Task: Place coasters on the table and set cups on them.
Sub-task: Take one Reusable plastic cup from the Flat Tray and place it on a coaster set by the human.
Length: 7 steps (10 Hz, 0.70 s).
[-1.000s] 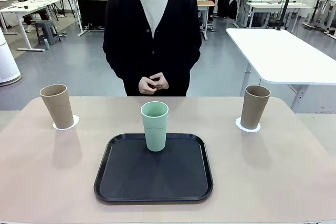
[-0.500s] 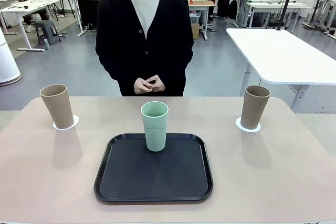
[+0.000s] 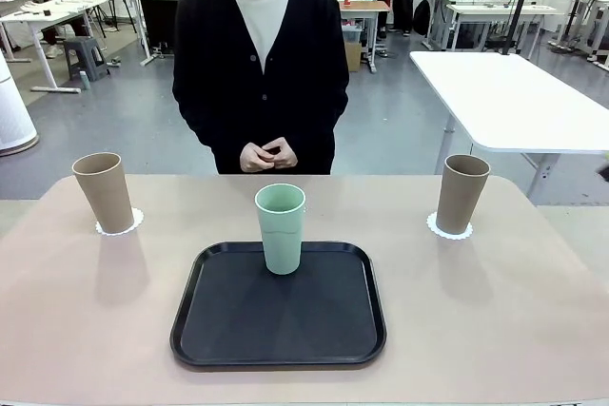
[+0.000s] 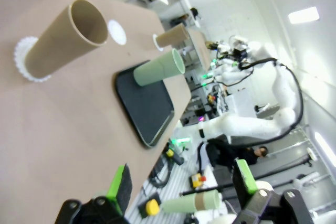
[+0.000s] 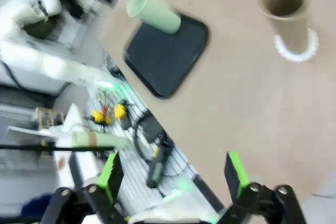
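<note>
On tray point(image 3: 214, 330), mint cup point(image 3: 281, 230); 2 tan cups point(image 3: 105, 192) point(image 3: 461, 194) on coasters point(image 3: 134, 222) point(image 3: 438, 227).

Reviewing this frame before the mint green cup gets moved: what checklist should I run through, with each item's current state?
1. Left tan cup stands on the left coaster: ok.
2. Right tan cup stands on the right coaster: ok.
3. Green cup set on a coaster: not ok; it stands upright on the black tray.
4. Third coaster lies bare on the table: ok.
5. Left hand and right hand open and empty: ok.
6. Person's hands clasped, off the table: ok.
</note>
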{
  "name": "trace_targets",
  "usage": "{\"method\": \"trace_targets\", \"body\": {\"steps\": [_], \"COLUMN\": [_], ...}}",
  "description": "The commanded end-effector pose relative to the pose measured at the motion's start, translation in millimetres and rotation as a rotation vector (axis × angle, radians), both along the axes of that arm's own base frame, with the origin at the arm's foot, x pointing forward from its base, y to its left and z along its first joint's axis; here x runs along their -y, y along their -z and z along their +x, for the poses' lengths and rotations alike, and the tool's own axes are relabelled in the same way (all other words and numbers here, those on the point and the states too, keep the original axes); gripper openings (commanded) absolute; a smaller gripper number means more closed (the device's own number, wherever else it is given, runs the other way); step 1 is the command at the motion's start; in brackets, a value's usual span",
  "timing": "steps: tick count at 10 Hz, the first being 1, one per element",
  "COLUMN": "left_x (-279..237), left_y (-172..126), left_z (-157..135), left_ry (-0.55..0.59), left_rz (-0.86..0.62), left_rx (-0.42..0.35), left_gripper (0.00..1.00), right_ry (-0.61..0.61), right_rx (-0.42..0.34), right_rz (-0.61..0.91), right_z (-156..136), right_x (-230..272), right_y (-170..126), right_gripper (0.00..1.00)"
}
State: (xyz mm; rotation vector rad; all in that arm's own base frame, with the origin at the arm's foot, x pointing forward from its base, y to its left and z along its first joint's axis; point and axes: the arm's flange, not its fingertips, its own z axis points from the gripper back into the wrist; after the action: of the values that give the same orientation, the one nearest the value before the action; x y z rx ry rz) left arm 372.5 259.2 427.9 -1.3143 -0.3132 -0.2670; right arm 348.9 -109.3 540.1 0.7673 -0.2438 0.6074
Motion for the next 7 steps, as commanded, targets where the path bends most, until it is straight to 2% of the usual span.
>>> {"method": "trace_targets", "body": {"steps": [1, 2, 4, 6, 7], "left_x": [-2, -2, -2, -2, -2], "left_y": [-2, -2, -2, -2, -2], "left_z": [-1, -1, -1, -1, -1], "left_ry": [-0.004, -0.004, -0.004, -0.004, -0.004], "left_rz": [0.002, 0.002, 0.002, 0.002, 0.002], "left_rx": [0.002, 0.002, 0.002, 0.002, 0.002], "left_gripper": [1.0, 1.0, 1.0, 1.0, 1.0], "right_ry": [-0.077, -0.158, -0.321, -0.488, -0.504], "right_rx": [0.109, 0.134, 0.23, 0.31, 0.353], "right_rz": [-0.214, -0.3, -0.423, -0.448, -0.462], "right_z": [5, 5, 2, 0, 6], "right_x": [-98, -145, -229, -275, -289], "right_y": [-9, -1, 38, 78, 94], "right_gripper": [1.0, 1.0, 1.0, 1.0, 1.0]}}
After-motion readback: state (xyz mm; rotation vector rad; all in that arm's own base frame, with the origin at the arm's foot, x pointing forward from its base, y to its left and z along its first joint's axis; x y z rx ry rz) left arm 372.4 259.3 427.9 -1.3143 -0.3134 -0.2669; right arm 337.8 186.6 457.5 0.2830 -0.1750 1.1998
